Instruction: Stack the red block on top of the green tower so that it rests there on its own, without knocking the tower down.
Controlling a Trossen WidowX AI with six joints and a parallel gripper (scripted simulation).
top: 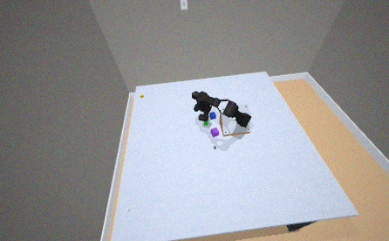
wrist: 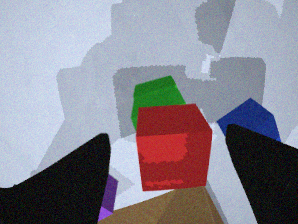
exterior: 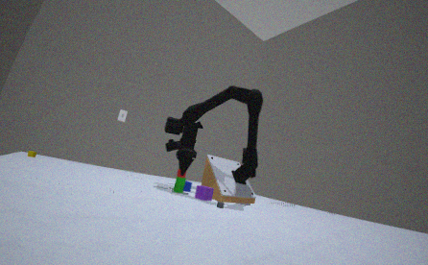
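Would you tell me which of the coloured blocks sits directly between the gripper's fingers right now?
The red block, sitting on the green tower between the open gripper fingers. The blue block and purple block lie outside them.

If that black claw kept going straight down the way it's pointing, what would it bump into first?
Most likely the red block, which sits between the open jaws of the gripper on the green tower. Depth is hard to judge, so the jaws might slide past its sides.
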